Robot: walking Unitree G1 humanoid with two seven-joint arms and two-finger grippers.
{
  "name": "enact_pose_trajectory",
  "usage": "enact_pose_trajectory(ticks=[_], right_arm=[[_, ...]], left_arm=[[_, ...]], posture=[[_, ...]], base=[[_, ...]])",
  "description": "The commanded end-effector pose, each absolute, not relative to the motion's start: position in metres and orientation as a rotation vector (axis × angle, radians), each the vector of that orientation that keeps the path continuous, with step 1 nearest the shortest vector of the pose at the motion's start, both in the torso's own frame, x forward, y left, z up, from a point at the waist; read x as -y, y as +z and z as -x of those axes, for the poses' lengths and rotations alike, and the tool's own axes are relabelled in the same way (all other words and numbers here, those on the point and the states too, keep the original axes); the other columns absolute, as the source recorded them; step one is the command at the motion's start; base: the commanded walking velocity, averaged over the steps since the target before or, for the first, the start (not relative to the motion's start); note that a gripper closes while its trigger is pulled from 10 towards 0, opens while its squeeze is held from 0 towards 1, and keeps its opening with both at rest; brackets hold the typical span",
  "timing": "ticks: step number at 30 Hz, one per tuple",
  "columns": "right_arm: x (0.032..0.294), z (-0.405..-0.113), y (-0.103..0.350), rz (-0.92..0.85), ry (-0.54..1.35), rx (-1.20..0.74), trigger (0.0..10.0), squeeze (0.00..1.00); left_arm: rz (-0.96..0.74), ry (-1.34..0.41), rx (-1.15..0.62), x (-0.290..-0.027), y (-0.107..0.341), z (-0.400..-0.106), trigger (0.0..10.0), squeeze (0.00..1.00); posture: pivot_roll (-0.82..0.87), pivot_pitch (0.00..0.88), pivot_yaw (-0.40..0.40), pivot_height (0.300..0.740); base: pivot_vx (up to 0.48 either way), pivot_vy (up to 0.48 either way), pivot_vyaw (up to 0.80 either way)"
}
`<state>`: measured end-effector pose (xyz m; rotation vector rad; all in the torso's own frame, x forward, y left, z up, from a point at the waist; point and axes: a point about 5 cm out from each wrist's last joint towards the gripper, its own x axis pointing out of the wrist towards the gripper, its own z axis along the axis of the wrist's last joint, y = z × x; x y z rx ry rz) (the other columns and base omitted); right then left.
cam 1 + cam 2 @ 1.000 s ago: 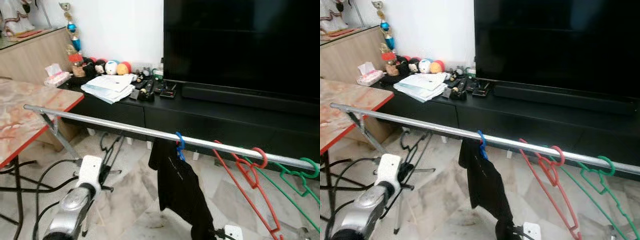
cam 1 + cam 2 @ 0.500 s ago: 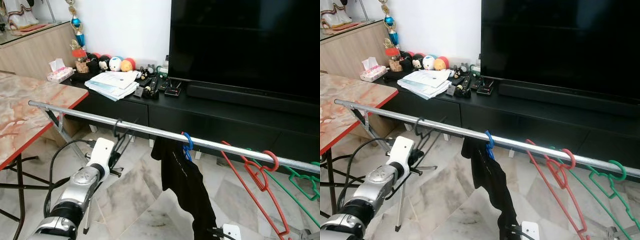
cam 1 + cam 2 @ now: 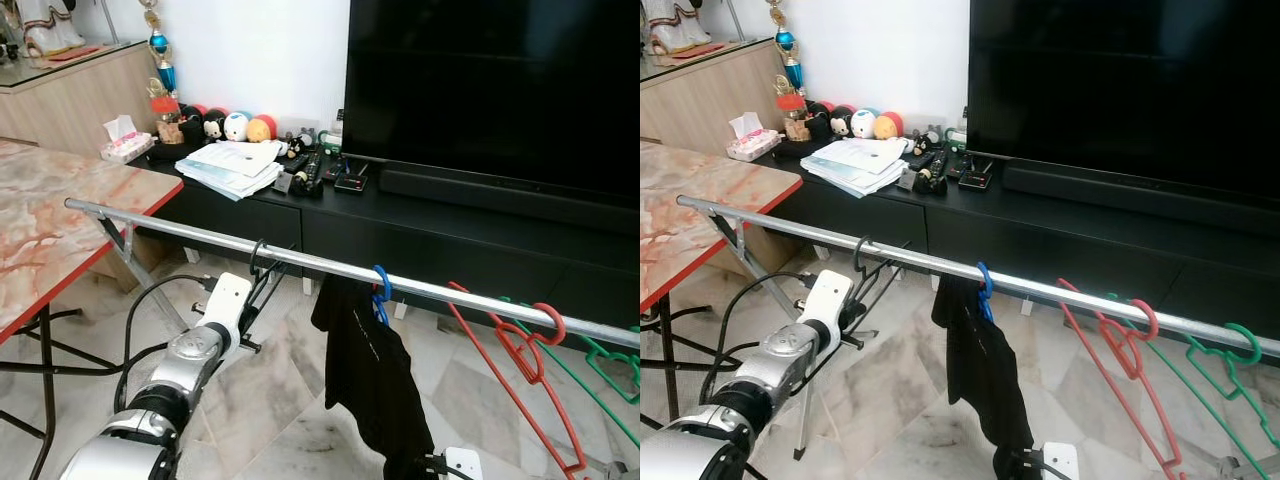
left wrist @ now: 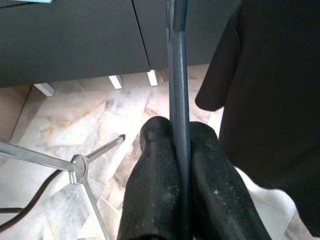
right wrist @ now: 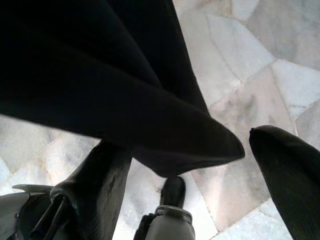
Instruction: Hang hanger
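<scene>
Left wrist view: left gripper (image 4: 180, 150) clamped on thin dark hanger (image 4: 177, 75) bar. Hook (image 3: 258, 252) already over silver rail (image 3: 180, 231), left of black shirt (image 3: 370, 370). Judged light, stiff, slippery plastic; best pinched low on the straight bar. Right gripper (image 5: 200, 175) spread apart under shirt hem, holding nothing.

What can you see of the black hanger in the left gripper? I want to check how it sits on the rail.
The black hanger is thin, dark and looks like plastic. Its hook curls over the silver rail, left of the black garment on a blue hook. Below the rail, the left gripper is shut on a flat bar of it, one finger on each side. Its lower part is hard to make out.
</scene>
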<state>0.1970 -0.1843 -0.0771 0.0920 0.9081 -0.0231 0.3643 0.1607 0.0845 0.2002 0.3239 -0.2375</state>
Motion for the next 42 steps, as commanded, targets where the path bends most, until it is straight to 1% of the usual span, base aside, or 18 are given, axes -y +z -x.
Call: enact_pose_trajectory(ticks=[1, 12, 14, 25, 30, 33, 34, 35, 36, 42], right_arm=[[0.184, -0.196, -0.078, -0.088, -0.016, -0.916, 10.0, 0.0], [0.184, -0.196, -0.078, -0.087, -0.01, -0.92, 10.0, 0.0], [0.183, -0.196, -0.078, -0.085, -0.008, -0.922, 10.0, 0.0], [0.184, -0.196, -0.078, -0.087, -0.002, -0.927, 10.0, 0.0], [0.184, -0.195, -0.078, -0.089, -0.002, -0.926, 10.0, 0.0], [0.184, -0.195, -0.078, -0.09, -0.003, -0.927, 10.0, 0.0], [0.183, -0.195, -0.078, -0.089, -0.002, -0.927, 10.0, 0.0], [0.183, -0.195, -0.078, -0.089, -0.002, -0.927, 10.0, 0.0], [0.183, -0.195, -0.078, -0.09, -0.002, -0.927, 10.0, 0.0], [0.183, -0.195, -0.078, -0.092, -0.003, -0.926, 10.0, 0.0]], left_arm=[[-0.193, -0.22, -0.316, -0.162, 0.089, -0.368, 10.0, 0.0], [-0.22, -0.156, -0.407, -0.164, 0.079, -0.366, 10.0, 0.0], [-0.208, -0.154, -0.46, -0.165, 0.068, -0.359, 10.0, 0.0], [-0.21, -0.151, -0.527, -0.165, 0.048, -0.346, 10.0, 0.0], [-0.209, -0.152, -0.481, -0.164, 0.05, -0.346, 10.0, 0.0], [-0.169, -0.13, -0.434, -0.164, 0.053, -0.347, 10.0, 0.0], [-0.168, -0.12, -0.423, -0.165, 0.054, -0.347, 10.0, 0.59], [-0.169, -0.117, -0.42, -0.165, 0.054, -0.347, 10.0, 0.59], [-0.154, -0.112, -0.418, -0.166, 0.054, -0.347, 10.0, 1.0], [-0.119, -0.086, -0.371, -0.169, 0.055, -0.345, 10.0, 1.0]], posture=[[0.04, 0.032, 0.003, 0.74], [0.04, 0.033, -0.001, 0.74], [0.04, 0.03, 0.001, 0.74], [0.04, 0.034, -0.006, 0.74], [0.04, 0.036, -0.004, 0.74], [0.04, 0.037, -0.005, 0.74], [0.04, 0.037, -0.005, 0.74], [0.04, 0.037, -0.005, 0.74], [0.05, 0.037, -0.004, 0.74], [0.05, 0.038, -0.001, 0.74]], base=[[0.0, 0.0, 0.0], [0.0, 0.0, 0.0], [0.0, 0.0, 0.0], [0.0, 0.0, 0.0], [0.0, 0.0, 0.0], [0.0, 0.0, 0.0], [0.0, 0.0, 0.0], [0.0, 0.0, 0.0], [0.0, 0.0, 0.0], [0.0, 0.0, 0.0]])
